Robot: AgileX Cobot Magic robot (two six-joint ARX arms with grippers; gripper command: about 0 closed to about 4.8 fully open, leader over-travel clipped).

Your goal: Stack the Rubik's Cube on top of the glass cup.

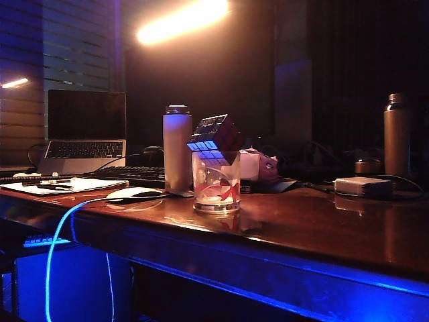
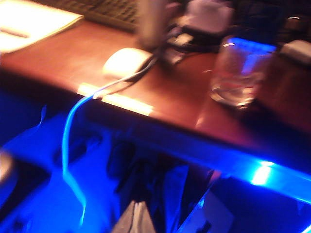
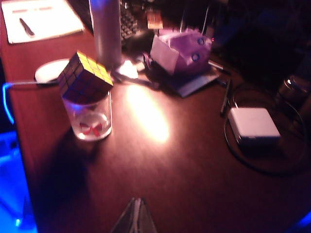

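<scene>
Well, the Rubik's Cube point(image 3: 83, 76) sits tilted on the rim of the glass cup point(image 3: 90, 118), corner dipping inside, on the bench point(image 3: 160, 165). The right claw point(image 3: 135, 217) is clenched empty, well back from the cup. The left claw point(image 2: 136, 219) is above bench height, looking pinched together.
</scene>
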